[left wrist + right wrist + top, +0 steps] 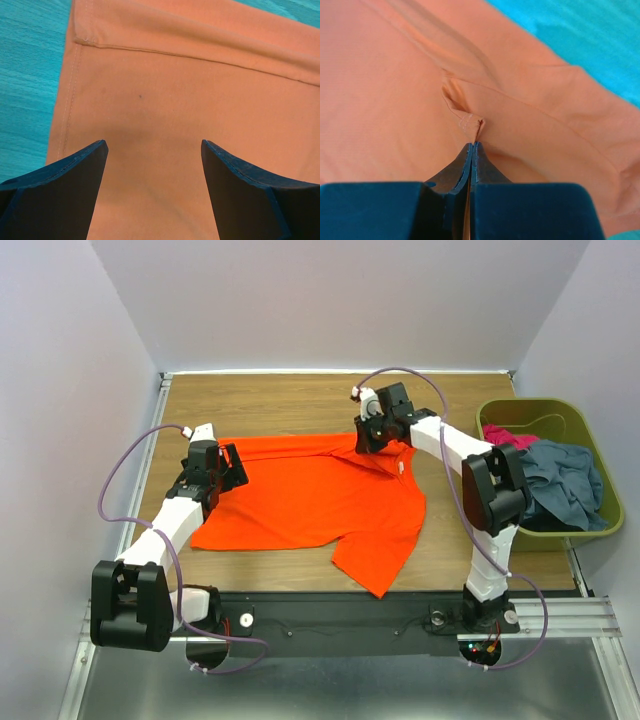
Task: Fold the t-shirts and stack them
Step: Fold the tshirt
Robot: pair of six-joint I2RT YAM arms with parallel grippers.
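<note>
The orange t-shirt (pixel 310 495) lies spread on the wooden table, one sleeve pointing toward the near edge. My left gripper (pixel 232 466) is open over the shirt's left edge; in the left wrist view its jaws stand wide apart (pixel 154 150) above the cloth (pixel 190 90). My right gripper (pixel 375 440) is shut on a pinched fold of the orange shirt (pixel 472 122) at its far right edge, near the white neck label (pixel 403 466). The blue-grey t-shirt (pixel 565 485) and the magenta-pink t-shirt (pixel 512 439) lie crumpled in the tub.
An olive-green plastic tub (pixel 530 412) stands at the table's right edge, close behind my right arm's elbow (pixel 495 490). Bare wood (pixel 280 400) lies beyond the shirt. White walls close in the back and sides.
</note>
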